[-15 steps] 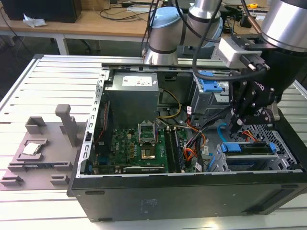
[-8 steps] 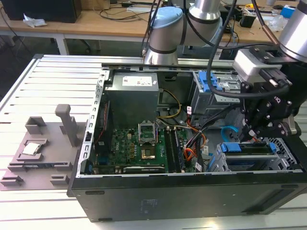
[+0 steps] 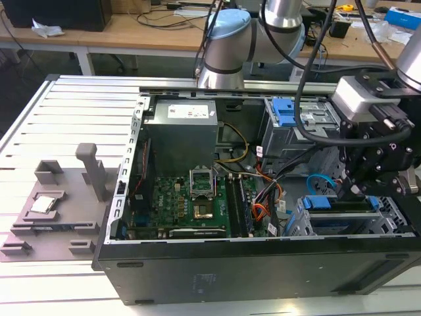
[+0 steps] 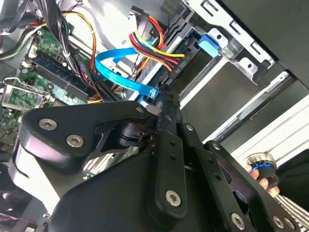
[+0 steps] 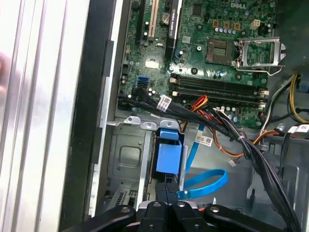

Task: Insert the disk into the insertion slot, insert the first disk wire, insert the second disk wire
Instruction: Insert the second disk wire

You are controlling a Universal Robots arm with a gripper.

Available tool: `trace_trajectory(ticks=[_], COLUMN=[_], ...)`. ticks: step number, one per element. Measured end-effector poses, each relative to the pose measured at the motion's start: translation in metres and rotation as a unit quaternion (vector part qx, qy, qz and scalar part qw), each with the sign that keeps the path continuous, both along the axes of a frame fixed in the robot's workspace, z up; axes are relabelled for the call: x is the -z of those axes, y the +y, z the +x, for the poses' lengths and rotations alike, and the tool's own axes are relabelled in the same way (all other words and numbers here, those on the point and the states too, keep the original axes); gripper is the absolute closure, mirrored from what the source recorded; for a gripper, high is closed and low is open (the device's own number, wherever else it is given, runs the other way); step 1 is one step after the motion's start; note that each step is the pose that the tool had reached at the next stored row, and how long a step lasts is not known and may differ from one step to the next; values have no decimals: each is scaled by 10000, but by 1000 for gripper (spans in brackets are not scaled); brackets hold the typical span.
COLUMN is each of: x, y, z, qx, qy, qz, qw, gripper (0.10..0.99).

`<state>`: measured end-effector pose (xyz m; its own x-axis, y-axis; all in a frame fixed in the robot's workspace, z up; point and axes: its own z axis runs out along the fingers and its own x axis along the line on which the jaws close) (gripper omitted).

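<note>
The disk, in its blue carrier, lies inside the silver insertion slot at the case's corner on the exterior view's right. My gripper hangs just over its inner end, fingers pressed together. In both wrist views the light-blue second disk wire loops round and ends right at my fingertips, which look pinched on its end. The first disk wire, red and orange strands, runs into a black plug against the disk's end.
The green motherboard and grey power supply lie to the exterior view's left of me. A grey cage with a blue latch stands behind. Thick black cables cross near the bay. A hand is outside the case.
</note>
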<state>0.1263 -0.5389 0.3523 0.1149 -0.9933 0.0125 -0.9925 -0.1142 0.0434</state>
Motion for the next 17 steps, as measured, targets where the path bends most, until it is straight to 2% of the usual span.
trace_trajectory(ticks=[3, 8, 17], x=[14, 37, 40], y=[0, 1, 27], z=[46, 59, 60], qx=[86, 287, 328], qy=[0, 0, 0], qz=[1, 1, 3], qw=[10000, 9996, 9995], gripper=[980, 980, 980])
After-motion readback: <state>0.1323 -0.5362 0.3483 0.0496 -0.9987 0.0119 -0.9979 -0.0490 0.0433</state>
